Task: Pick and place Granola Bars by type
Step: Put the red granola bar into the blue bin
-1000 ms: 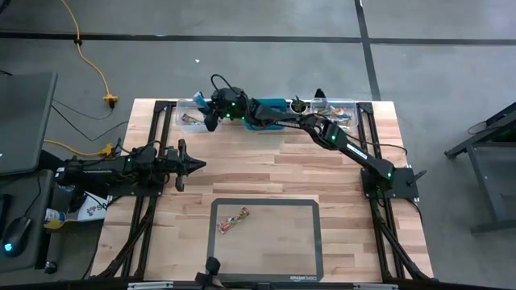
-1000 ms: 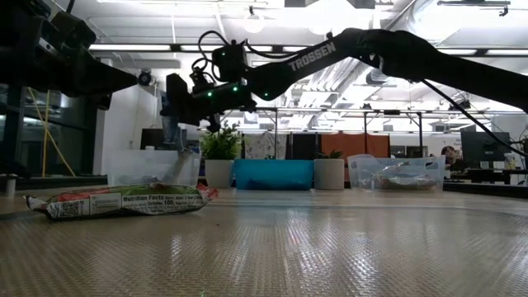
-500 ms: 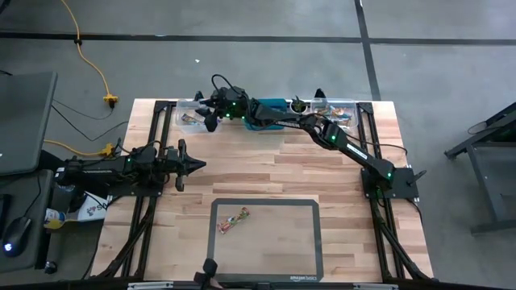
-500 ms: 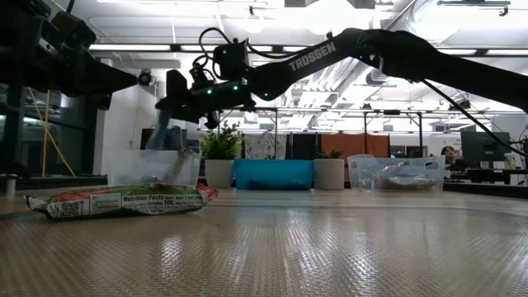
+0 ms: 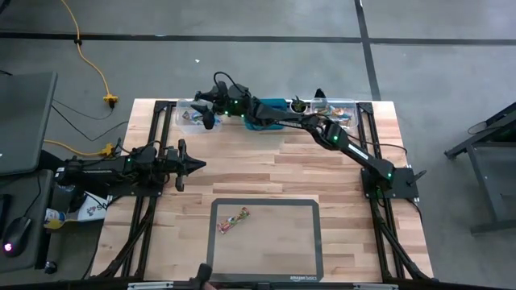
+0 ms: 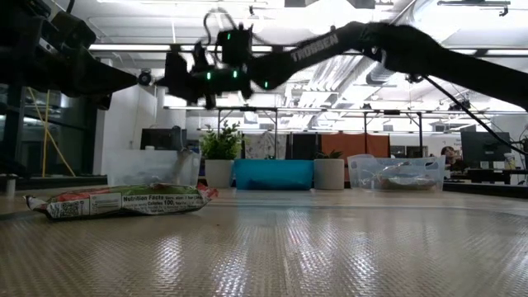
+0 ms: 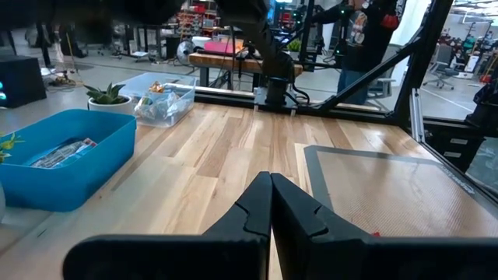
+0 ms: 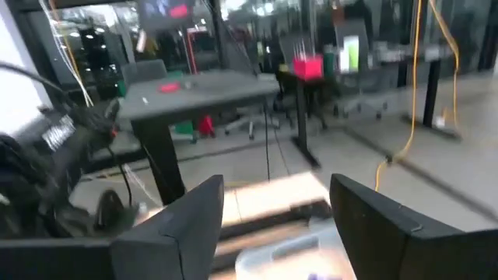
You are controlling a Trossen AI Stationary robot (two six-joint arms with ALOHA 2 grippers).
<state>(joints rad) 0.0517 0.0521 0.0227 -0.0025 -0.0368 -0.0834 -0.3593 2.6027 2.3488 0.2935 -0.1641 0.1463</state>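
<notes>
One red and multicoloured granola bar (image 5: 234, 220) lies flat on the dark mat (image 5: 310, 211) near the table's front edge; the low view shows it close up (image 6: 120, 202). More bars lie in the clear bin (image 5: 187, 118) at the far left, in the blue bin (image 5: 272, 105) and in the clear bin (image 5: 340, 114) at the far right. My right gripper (image 5: 205, 109) hangs open and empty, high over the far-left clear bin (image 6: 153, 167). My left gripper (image 5: 197, 165) rests shut at the table's left side, holding nothing.
Two small potted plants (image 5: 298, 103) (image 5: 320, 95) stand in the far row between the bins. The wooden table top (image 5: 266, 173) lies bare between the mat and the bins. A person stands beyond the table in the left wrist view (image 7: 373, 31).
My right gripper has opened wide over the far-left clear bin and risen, its fingers tipping up toward level. The bar on the mat has stayed where it was.
</notes>
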